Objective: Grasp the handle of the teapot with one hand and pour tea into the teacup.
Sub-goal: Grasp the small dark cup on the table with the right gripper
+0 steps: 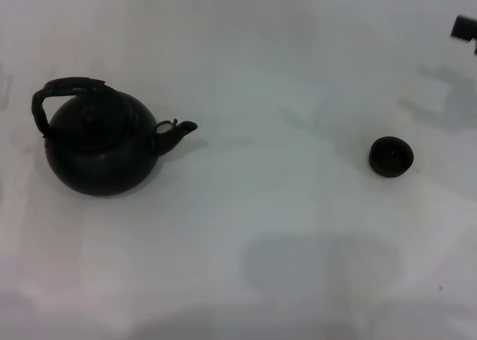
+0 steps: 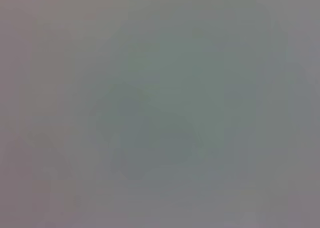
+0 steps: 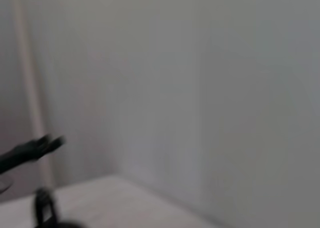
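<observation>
One teapot (image 1: 100, 148) with one handle (image 1: 63, 94) and one teacup (image 1: 390, 156) stand well apart; the left hand is open; the right hand's state cannot be told.

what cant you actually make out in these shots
- Left gripper: not in the head view; the left wrist view is a featureless grey blur.
- Right gripper: cut off by the head view's right edge, so its full shape is unclear.
- Teacup: too small and dark in the head view to tell if it holds tea.
- Teapot: black on black hides lid details; handle shows.
- Right wrist view: blurred dark shapes, hard to identify.
</observation>
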You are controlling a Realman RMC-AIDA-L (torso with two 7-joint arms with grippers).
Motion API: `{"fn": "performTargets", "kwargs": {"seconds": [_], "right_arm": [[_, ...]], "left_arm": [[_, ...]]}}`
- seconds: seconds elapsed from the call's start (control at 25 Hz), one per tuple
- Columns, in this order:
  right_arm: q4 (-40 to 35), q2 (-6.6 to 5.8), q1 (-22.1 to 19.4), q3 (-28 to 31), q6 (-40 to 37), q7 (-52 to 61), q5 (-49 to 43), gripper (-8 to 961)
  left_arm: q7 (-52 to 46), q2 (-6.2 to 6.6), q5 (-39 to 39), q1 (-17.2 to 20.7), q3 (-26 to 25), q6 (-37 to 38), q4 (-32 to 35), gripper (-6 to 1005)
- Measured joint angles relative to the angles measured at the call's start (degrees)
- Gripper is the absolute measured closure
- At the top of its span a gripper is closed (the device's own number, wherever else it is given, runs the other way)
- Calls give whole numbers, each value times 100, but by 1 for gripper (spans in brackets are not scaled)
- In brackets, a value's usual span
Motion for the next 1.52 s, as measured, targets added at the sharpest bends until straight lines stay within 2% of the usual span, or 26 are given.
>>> {"fn": "performTargets", "kwargs": {"seconds": [0.2, 0.36, 0.6, 0.68, 1.2, 1.52], "right_arm": [[-880, 86, 133, -2, 110, 834, -937, 93], [-1268, 242, 305, -7, 155, 1326, -1674, 93], [-1471, 662, 583, -64, 103, 1555, -3059, 94], [-1403, 724, 648, -155, 60, 1572, -3265, 94], [-797, 724, 655, -762, -710, 1550, -3361, 94], [-577, 701, 620, -788, -890, 1511, -3434, 95]], "left_arm": [[-1, 19, -36, -21, -8, -87, 13, 182], [-1, 28, -46, -35, -10, -133, 32, 182], [3, 29, -51, -50, -10, -255, 48, 182], [8, 29, -53, -74, -9, -318, 58, 182], [5, 37, -72, -164, -9, -747, 156, 183], [26, 37, -71, -164, -9, -798, 207, 182]]}}
